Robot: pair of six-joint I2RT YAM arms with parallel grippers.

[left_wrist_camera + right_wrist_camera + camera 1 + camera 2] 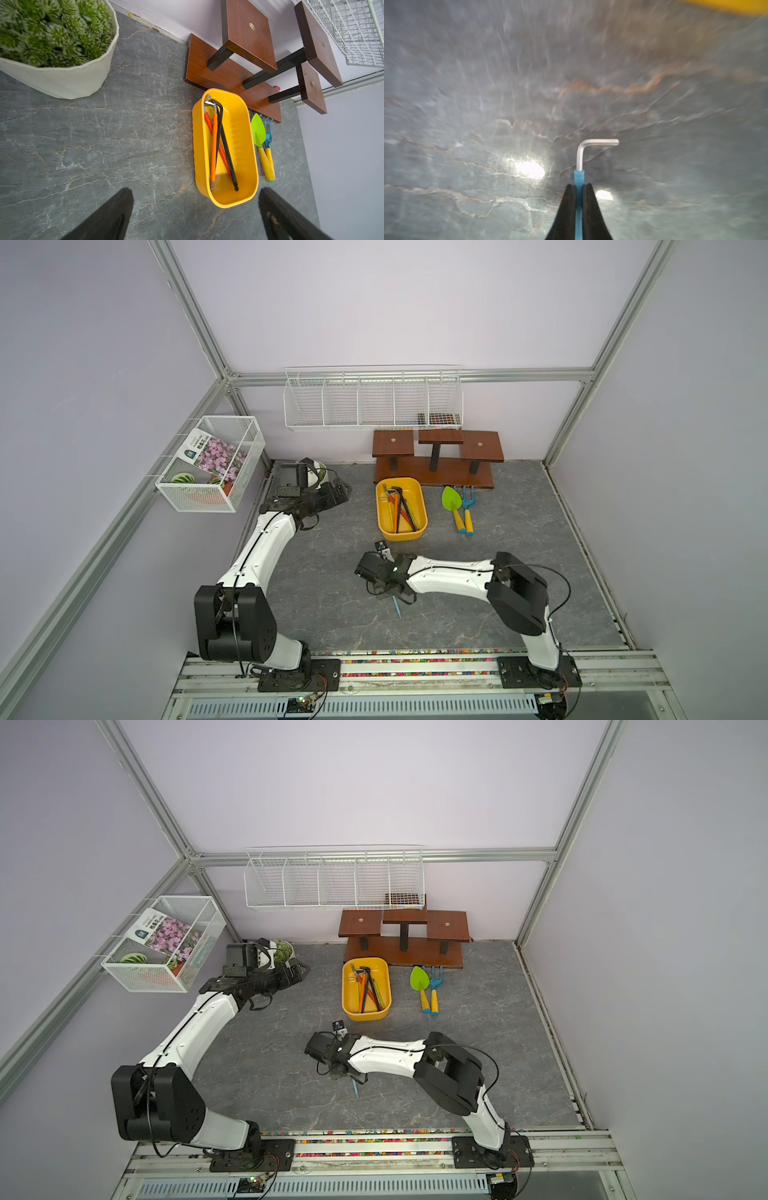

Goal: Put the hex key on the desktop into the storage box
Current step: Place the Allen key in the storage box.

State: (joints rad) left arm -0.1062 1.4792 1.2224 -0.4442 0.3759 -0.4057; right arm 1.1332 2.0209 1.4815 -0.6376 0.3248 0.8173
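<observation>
- In both top views the right pincer (390,587) is sitting over the middle of the worktop (332,614), on the front-edge side of the storage box (402,534). The blue tail of the hex key (397,608) is poking out under it.
- The storage box is standing toward the far edge, right against the wooden stand (434,477). It is already holding several long keys (399,510), orange and black.
- The left pincer (338,489) is idling near the far left corner by the plant pot (284,950), well apart from the box.
- Left wrist view: the left pincer (196,193) is standing spread wide and gripping nothing. It is looking down at the worktop and the storage box (256,155).
- Right wrist view: the right pincer (579,186) is pressing together on the hex key's blue sleeve. The silver L-bend (580,155) is sticking out past the tips. The worktop below is blurring, and a yellow sliver of the box is showing at the frame edge.
- Progress, my read: the grasp is looking done. I can't tell whether the key is clear of the worktop. The carry toward the far edge and the release over the box are both pending.
</observation>
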